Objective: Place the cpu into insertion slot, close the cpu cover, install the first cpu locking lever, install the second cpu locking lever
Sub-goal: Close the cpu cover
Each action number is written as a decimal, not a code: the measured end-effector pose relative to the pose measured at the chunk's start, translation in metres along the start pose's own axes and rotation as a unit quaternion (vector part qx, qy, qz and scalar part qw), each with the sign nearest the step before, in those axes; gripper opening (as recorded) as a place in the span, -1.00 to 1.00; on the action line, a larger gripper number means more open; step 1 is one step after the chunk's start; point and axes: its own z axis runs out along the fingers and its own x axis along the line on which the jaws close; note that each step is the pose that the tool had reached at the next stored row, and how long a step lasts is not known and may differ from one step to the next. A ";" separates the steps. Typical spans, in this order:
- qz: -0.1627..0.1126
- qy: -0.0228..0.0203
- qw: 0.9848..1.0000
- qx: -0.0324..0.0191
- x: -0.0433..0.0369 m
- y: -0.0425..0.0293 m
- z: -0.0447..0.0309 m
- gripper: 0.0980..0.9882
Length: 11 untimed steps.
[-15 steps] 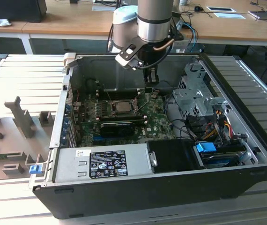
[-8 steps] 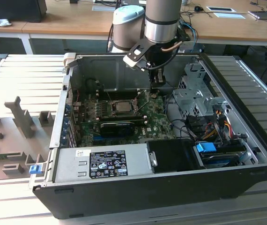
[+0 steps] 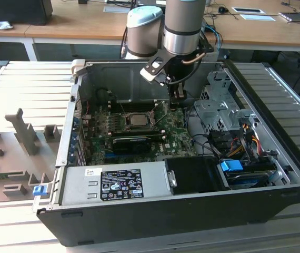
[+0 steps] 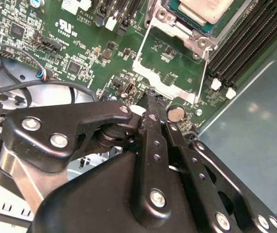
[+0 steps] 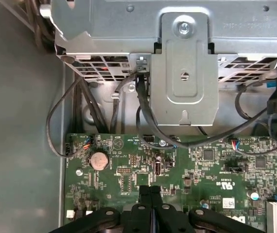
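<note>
- We see the gripper (image 3: 179, 97) down inside the open computer case (image 3: 192, 211), poised low over the green circuit board (image 4: 90, 53).
- In both wrist views the jaws are pressed together with no gap, and there is nothing between the fingertips (image 5: 150, 190).
- The chip (image 4: 204, 7) is not in the jaws. It lies flat in its socket (image 4: 164, 19), well ahead of the tips, with its silver top facing up.
- In the exterior view that same chip (image 3: 137, 119) sits to the exterior view's left of the gripper, a clear gap apart.
- The socket cover (image 4: 165, 82) is swung open. The thin silvery frame lies between the socket and the jaws, and green board shows through its square window.
- The near edge of that cover is just ahead of the fingertips (image 4: 150, 99). We cannot tell whether they touch it.
- A coin battery (image 4: 177, 114) sits on the board just beside the tips, on one side of the jaws.
- A row of long black memory slots (image 4: 255, 39) runs beside the socket, farther off to that same side.
- Looking the other way from the wrist, we have a grey metal drive bracket (image 5: 184, 73) beyond the board's edge, with black cables (image 5: 143, 107) looping under it.
- The long black card (image 3: 134, 143) lies well clear of the jaws.
</note>
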 end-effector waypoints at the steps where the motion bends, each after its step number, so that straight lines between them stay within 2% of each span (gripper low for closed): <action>1: 0.000 0.000 1.000 0.002 0.0000 0.0000 0.0000 -0.98; 4: 0.000 0.000 1.000 0.008 0.0000 -0.0002 0.0001 -0.98; 11: -0.001 0.001 1.000 0.009 0.0001 -0.0050 -0.0004 -0.98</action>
